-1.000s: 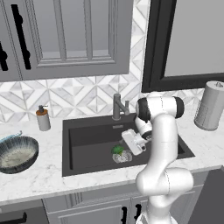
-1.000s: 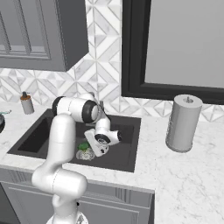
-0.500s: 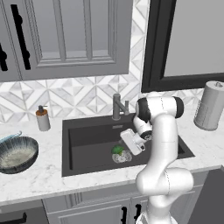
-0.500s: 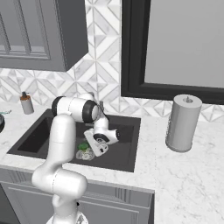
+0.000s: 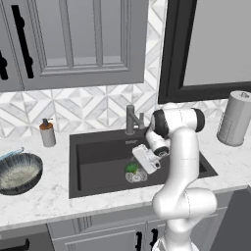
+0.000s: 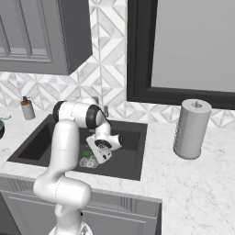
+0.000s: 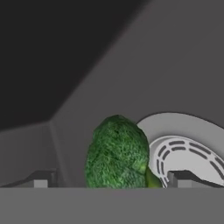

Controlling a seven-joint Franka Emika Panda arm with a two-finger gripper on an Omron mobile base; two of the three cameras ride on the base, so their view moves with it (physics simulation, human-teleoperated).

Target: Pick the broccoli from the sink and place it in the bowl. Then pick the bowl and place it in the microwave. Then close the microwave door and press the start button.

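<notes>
The broccoli (image 7: 117, 153) lies on the floor of the dark sink (image 5: 98, 147), right beside the round silver drain (image 7: 183, 148). My gripper (image 7: 111, 181) is open, with one fingertip (image 7: 39, 180) on each side of the broccoli and apart from it. From the base, the white hand (image 5: 146, 159) reaches down into the basin just over the broccoli (image 5: 131, 167), also seen from the right (image 6: 87, 153). The bowl (image 5: 17, 171) sits on the counter left of the sink. The microwave and its door are out of view.
A grey faucet (image 5: 131, 119) rises behind the sink. A soap dispenser (image 5: 47, 133) stands at the back left, and a paper towel roll (image 5: 235, 125) on the counter to the right. Upper cabinets and a dark-framed window hang above.
The hand has eased a little lower and leftward toward the broccoli. The jaws have stayed wide apart.
</notes>
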